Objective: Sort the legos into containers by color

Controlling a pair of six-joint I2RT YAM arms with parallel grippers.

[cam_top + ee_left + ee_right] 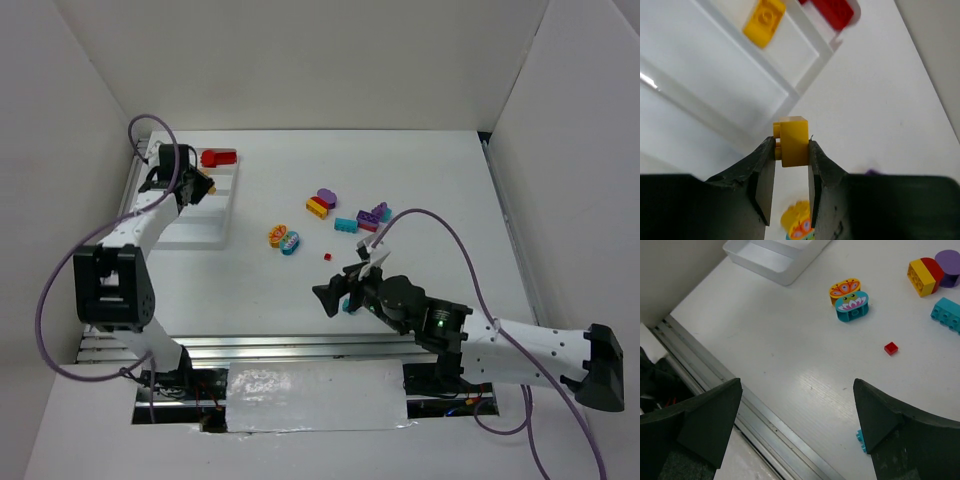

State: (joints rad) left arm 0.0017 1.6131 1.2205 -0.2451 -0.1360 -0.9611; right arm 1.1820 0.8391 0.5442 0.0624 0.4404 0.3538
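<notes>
Nearest the bases, the right gripper (796, 390) hangs empty with fingers spread wide, a teal brick (860, 439) just beside one fingertip; a tiny red brick (891, 348) and more loose legos (320, 205) lie on the table (430, 180) beyond. Farther back at left, the left gripper (790, 150) pinches a yellow brick (794, 134) over the white tray (190, 232), where a second yellow brick (765, 19) and a big red brick (218, 157) lie in neighbouring compartments.

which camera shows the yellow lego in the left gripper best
Left wrist: the yellow lego sits mid-frame, pinched in the left gripper, studs visible. Top external shows at most a yellow speck by that gripper over the tray. Right wrist misses it.
</notes>
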